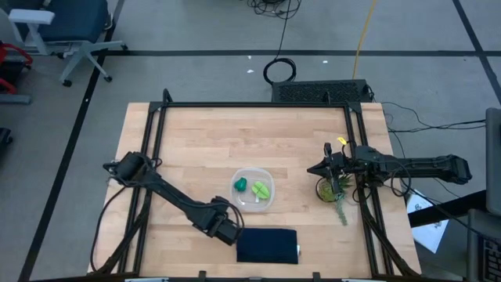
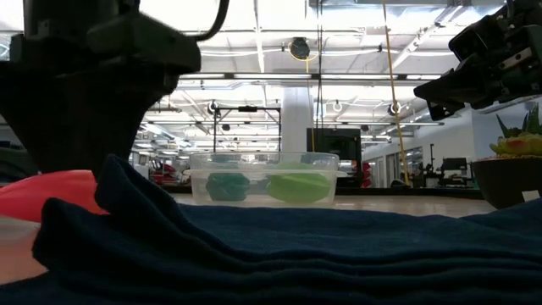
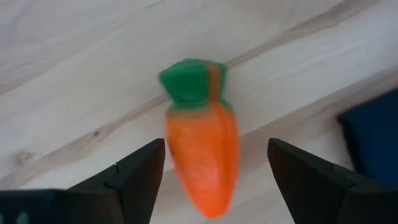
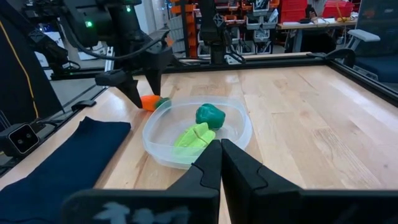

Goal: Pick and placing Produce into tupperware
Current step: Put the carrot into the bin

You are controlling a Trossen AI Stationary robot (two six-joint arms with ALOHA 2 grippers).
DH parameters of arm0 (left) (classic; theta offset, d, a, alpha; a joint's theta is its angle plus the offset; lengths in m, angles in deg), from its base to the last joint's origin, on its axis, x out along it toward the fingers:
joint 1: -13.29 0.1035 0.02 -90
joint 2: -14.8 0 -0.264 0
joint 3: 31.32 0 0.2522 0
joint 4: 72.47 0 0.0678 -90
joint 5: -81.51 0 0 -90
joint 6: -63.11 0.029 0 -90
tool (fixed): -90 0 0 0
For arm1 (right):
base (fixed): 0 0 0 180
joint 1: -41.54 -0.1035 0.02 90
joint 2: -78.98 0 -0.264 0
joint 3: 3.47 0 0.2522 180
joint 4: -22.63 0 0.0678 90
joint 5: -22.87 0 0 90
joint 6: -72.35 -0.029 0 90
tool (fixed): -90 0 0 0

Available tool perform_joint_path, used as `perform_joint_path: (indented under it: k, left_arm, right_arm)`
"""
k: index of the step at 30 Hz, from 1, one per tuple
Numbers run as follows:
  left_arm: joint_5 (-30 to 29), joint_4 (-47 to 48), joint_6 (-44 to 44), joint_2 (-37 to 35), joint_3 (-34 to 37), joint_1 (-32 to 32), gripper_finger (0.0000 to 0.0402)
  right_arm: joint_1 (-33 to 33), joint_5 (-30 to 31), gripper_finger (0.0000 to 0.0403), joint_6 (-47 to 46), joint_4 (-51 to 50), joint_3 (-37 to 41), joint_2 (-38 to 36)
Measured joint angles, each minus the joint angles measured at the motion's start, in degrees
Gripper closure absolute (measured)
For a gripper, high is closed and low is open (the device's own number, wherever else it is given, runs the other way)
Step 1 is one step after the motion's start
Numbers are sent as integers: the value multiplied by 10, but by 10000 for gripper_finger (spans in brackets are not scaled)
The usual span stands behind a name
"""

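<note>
The orange carrot with its green top (image 3: 202,158) lies on the wood just left of the navy cloth. My left gripper (image 3: 216,149) is open above it, pointing down, one finger on each side with a gap to the carrot. The clear tupperware (image 1: 253,202) stands at the table's middle and holds the dark green round piece (image 1: 240,185) and the light yellow-green leafy piece (image 1: 262,189). My right gripper (image 1: 315,168) is shut and hovers right of the tupperware, next to the potted plant.
A dark navy cloth (image 1: 267,245) lies flat at the near edge, just right of my left gripper (image 1: 225,229). A spiky potted plant (image 1: 333,189) stands under the right arm. A black frame rail (image 1: 356,141) borders the table; bare wood stretches toward the far edge.
</note>
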Motion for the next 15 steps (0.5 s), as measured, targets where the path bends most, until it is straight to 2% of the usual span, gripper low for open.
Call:
perform_joint_path:
  k: [8, 15]
  left_arm:
    - [12, -5, 11, 25, 0, 0, 114]
    - [12, -6, 59, 25, 0, 0, 122]
  right_arm:
    - [0, 0, 403, 0, 0, 0, 0]
    - [0, 0, 403, -7, 0, 0, 0]
